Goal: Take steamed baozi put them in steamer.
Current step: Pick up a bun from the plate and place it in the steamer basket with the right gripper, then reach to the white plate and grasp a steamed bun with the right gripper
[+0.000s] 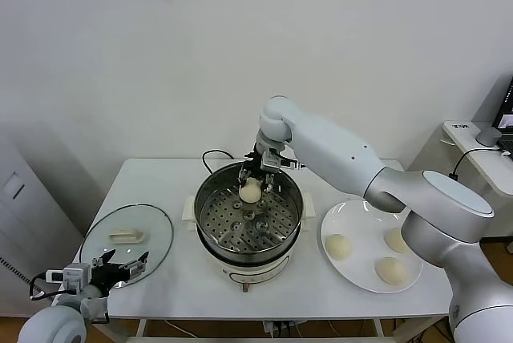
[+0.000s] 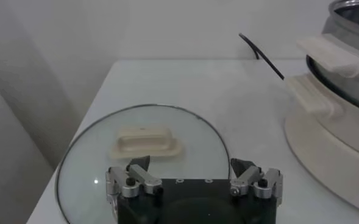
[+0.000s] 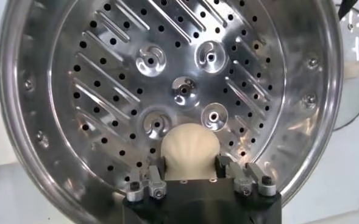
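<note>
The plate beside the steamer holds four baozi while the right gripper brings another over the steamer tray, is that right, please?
Not quite: the head view shows three baozi on the plate, not four. The right gripper does bring another over the steamer tray.

White table (image 1: 160,187) w/ steamer (image 1: 248,251), lid (image 1: 127,239), plate (image 1: 337,223)

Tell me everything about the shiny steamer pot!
The steamer is a round, shiny metal pot on a white base with side handles, standing uncovered mid-table. Its tray is full of little holes. A black cord runs behind it. The right pincer reaches inside with one pale bun between its fingers.
</note>
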Motion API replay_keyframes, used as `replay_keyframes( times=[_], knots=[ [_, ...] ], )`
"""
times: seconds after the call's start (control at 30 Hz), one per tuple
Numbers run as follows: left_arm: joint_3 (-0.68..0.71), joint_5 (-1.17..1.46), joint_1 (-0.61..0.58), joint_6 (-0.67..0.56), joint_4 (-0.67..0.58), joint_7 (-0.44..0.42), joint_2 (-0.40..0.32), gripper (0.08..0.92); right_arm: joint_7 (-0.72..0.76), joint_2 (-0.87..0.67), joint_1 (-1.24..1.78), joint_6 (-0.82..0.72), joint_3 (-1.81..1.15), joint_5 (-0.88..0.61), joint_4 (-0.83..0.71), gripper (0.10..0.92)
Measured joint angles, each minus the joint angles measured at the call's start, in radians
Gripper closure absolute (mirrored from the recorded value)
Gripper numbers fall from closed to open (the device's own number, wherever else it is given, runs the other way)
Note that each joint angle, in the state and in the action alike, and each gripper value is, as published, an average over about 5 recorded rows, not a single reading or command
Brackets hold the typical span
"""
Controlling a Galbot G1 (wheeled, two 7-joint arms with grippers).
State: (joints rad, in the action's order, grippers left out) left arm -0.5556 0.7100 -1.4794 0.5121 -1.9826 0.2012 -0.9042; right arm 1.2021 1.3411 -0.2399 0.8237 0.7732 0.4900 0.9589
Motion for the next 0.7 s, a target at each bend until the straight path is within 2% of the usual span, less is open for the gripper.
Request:
replay_keyframes(
  times=[0.1,0.2,0.43,0.7],
  knots=[
    [0.001,0.000,0.000,0.000,0.001,0.000,0.001,0.177,-0.001,-0.006,-0.007,0.000,0.003,-0.013,0.005,0.263],
    [0.001,0.000,0.000,-0.001,0.002,0.000,0.003,0.177,0.004,-0.018,-0.030,0.000,0.012,-0.046,0.011,0.214],
    [-0.003,0.000,-0.006,-0.002,0.001,-0.001,0.004,0.177,0.034,-0.071,-0.132,0.000,0.076,-0.207,0.033,0.203],
    [-0.005,0.000,-0.007,-0.002,-0.004,-0.001,0.003,0.177,0.075,-0.205,-0.315,0.000,0.283,-0.497,0.105,0.203]
  ],
)
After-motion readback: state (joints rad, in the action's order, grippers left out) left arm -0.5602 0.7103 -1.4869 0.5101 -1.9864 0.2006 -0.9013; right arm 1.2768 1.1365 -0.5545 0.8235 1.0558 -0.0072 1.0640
